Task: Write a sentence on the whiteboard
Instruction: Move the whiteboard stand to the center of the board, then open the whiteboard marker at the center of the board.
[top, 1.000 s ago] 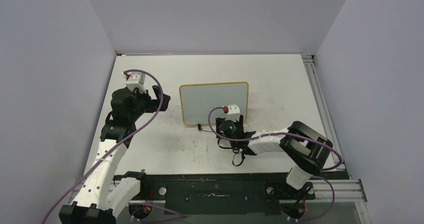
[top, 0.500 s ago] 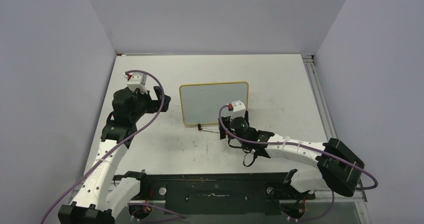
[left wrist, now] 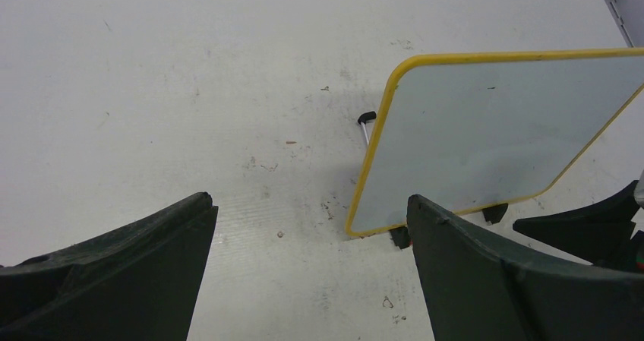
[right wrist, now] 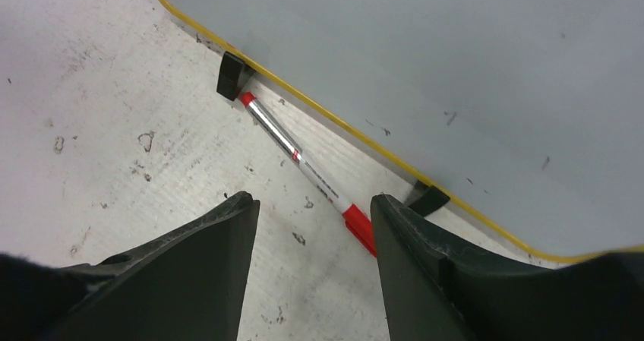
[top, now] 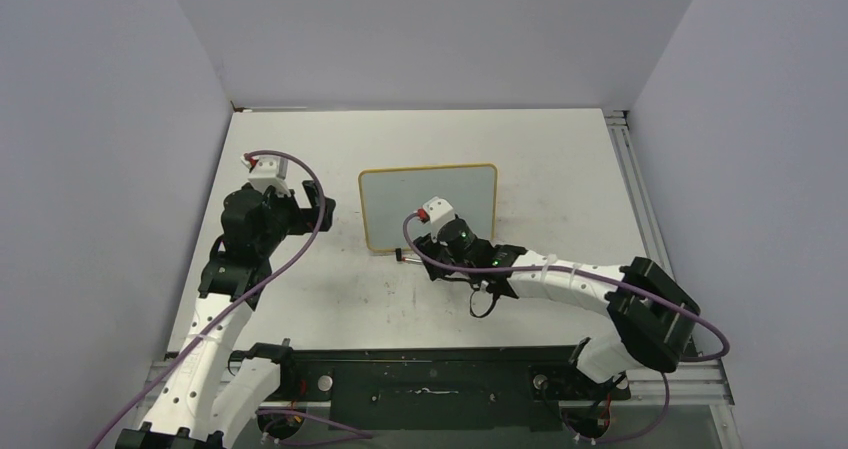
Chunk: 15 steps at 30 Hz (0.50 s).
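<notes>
A red-and-silver marker (right wrist: pixel 304 166) lies on the table (right wrist: pixel 91 128) along the whiteboard (right wrist: pixel 425 60) lower edge, mid-frame. The right gripper (right wrist: pixel 311 200) hovers over it, jaws closing; the left gripper (left wrist: pixel 307 204) gapes empty. The yellow-framed, pale grey face shows only faint specks.

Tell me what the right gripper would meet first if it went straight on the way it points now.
Probably the marker lying on the table beside the whiteboard; it sits just ahead of the closing right gripper, though depth is unclear.
</notes>
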### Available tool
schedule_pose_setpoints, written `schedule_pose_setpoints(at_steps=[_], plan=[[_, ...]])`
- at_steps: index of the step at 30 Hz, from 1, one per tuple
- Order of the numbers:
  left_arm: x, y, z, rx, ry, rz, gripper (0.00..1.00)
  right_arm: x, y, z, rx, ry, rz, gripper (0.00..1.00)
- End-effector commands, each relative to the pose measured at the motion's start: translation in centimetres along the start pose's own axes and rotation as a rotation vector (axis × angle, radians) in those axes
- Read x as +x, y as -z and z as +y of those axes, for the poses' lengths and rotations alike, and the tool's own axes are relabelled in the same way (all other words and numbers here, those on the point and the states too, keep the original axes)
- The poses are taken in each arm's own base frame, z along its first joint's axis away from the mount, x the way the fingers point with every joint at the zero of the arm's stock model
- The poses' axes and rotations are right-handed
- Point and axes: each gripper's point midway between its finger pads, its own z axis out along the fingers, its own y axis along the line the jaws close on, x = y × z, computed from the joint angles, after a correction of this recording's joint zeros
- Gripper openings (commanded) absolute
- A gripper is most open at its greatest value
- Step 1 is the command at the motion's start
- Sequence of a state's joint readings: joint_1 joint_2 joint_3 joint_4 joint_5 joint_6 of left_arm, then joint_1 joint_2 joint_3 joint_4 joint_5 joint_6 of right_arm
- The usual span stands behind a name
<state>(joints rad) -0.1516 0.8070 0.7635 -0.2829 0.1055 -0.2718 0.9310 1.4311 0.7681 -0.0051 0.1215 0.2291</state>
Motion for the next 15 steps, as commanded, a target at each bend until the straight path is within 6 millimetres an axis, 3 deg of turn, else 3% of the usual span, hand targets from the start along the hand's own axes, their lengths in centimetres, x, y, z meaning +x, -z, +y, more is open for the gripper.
schedule_pose_setpoints(at_steps=[1,15], plan=[[-0.9,0.3,0.4,-0.026,-0.020,-0.041,0.96,-2.6,-1.7,1.3,-0.046,0.091,-0.022,0.54],[-1.0,0.1,0.3,-0.013,-0.018,-0.042,0.96,0.2,-4.8,1.6,-0.053,0.162,0.086,0.45]])
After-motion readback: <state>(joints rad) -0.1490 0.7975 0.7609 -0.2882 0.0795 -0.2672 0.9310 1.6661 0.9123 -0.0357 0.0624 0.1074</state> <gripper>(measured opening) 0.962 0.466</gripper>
